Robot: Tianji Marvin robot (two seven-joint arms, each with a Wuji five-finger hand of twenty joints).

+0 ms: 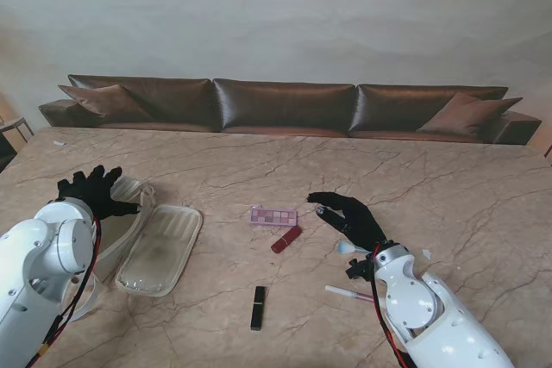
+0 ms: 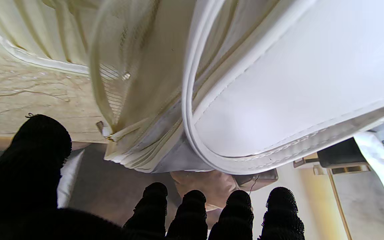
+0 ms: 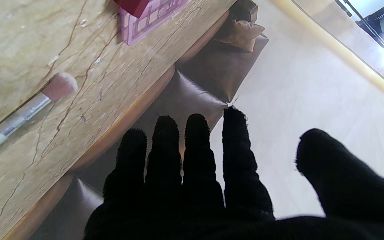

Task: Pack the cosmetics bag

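Lying open, bag (image 1: 159,249) looks soft, floppy (grip its rim); both hands (image 1: 95,192) (image 1: 349,218) spread, empty.

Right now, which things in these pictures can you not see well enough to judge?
- Cosmetics bag: its left half hides behind the left hand and arm in the stand view; contents unclear.
- Brush: handle end covered by the right arm in the stand view.
- Black tube: label unreadable.
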